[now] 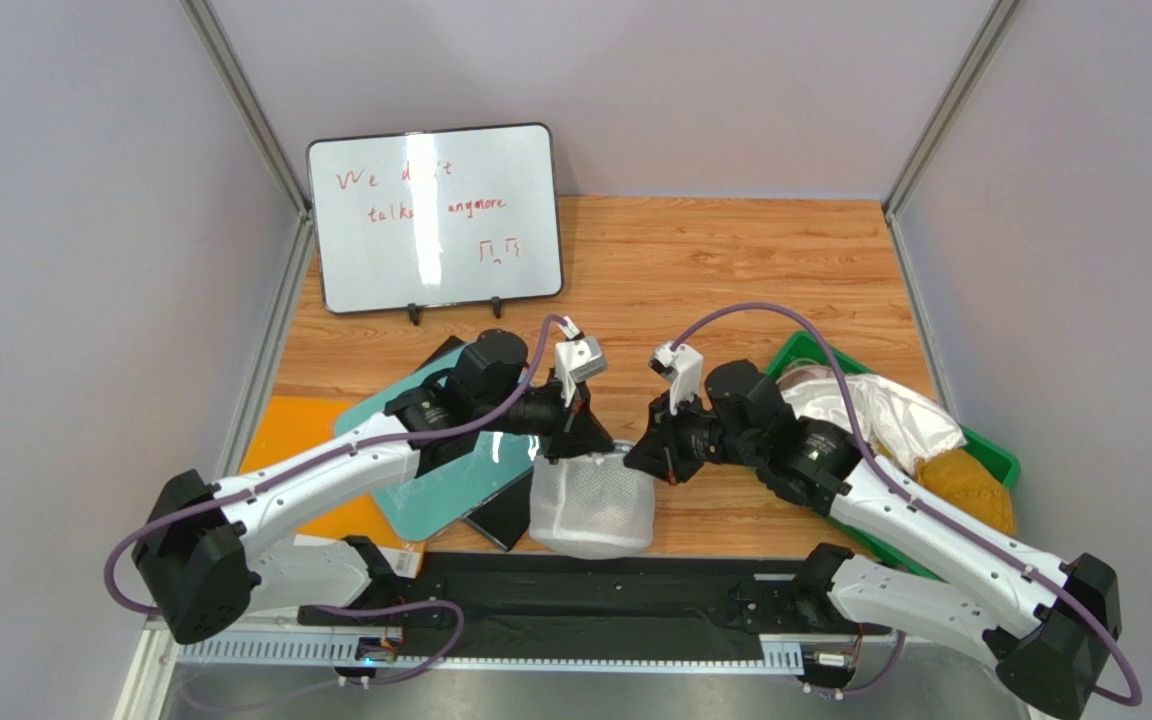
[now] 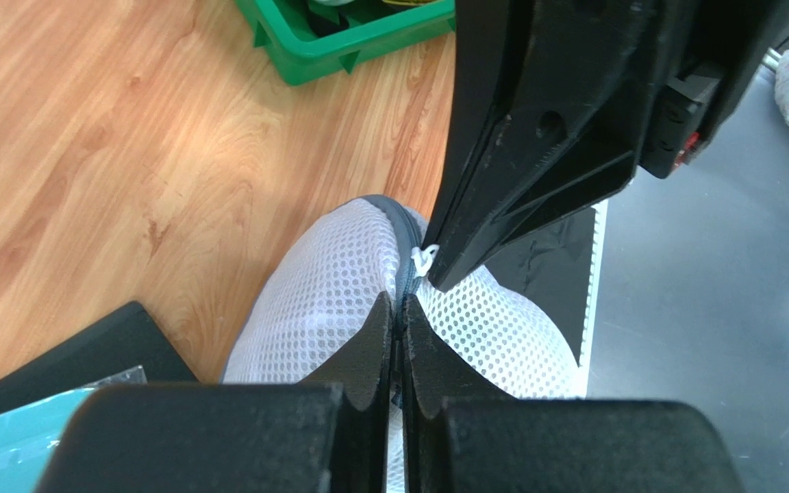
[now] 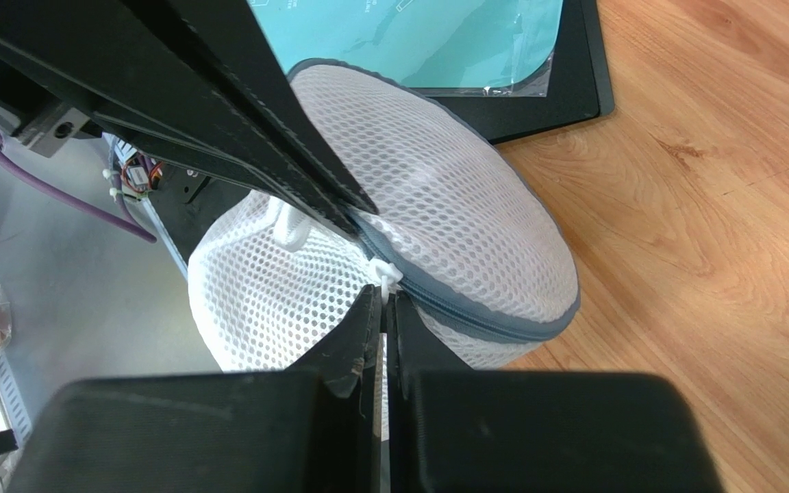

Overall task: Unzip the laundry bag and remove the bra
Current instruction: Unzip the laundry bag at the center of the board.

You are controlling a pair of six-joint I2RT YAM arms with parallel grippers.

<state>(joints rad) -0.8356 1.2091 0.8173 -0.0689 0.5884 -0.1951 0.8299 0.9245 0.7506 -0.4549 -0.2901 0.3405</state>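
From above, the laundry bag (image 1: 591,507) sat at the 6 o'clock edge of the table (image 1: 778,270), between the two arms. The green bin (image 1: 997,450) lay off toward its 3 o'clock. The bag read as a squat drum, a little wider along the 9-to-3 line, with no strong long axis. The left claw (image 1: 591,444) met its top from 10 o'clock and the right claw (image 1: 659,462) from 2 o'clock. No bra showed, so it was presumably inside the mesh.

In the left wrist view, the left claw's fingers were pressed together on the bag at the grey-blue zip rim (image 2: 393,211). The right claw's tip came in from 1 o'clock onto the white zip pull (image 2: 422,257).

In the right wrist view, the right claw was pressed together and seemed to pinch the zip pull. The round lid faced up, tilted toward 1 o'clock. The zip line ran from 10 o'clock down to 4 o'clock.

The pull was tiny, so it could slip free once tugged. If the left claw's bite on the rim proved shallow, the whole bag might drag along instead of opening, possibly off the near edge. The two claws sat just beside each other, so they could also knock together.
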